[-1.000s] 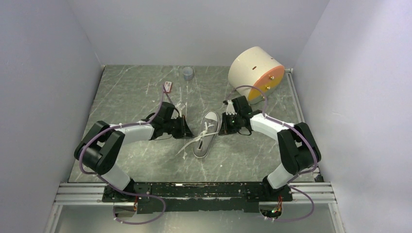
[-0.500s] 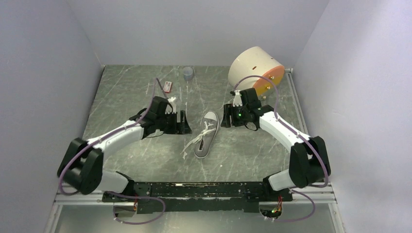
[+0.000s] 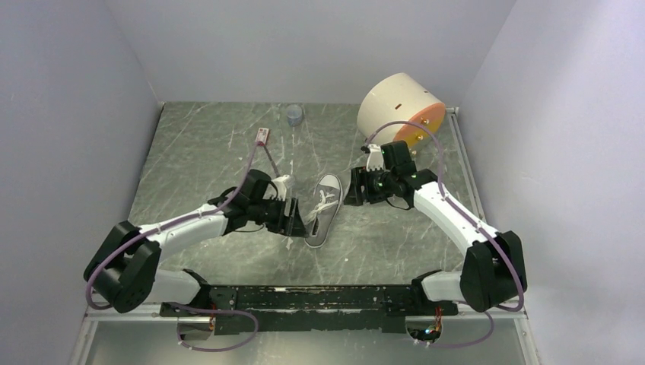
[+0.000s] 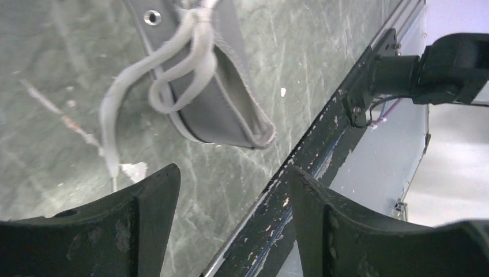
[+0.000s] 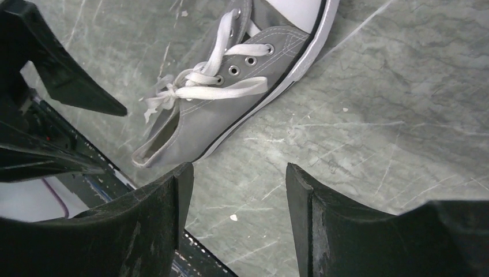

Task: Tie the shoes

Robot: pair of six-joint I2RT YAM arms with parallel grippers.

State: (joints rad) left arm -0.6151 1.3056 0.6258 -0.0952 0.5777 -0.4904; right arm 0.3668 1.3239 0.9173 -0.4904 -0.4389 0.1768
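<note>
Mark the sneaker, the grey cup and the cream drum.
sneaker (image 5: pixel 225 118), right wrist view, on its grey canvas side below the laces.
grey cup (image 3: pixel 295 115), top external view, on its body.
cream drum (image 3: pixel 389 103), top external view, on its curved cream wall.

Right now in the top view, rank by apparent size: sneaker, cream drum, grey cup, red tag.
1. cream drum
2. sneaker
3. grey cup
4. red tag
Cup and tag look close; ranking those two is unsure.
</note>
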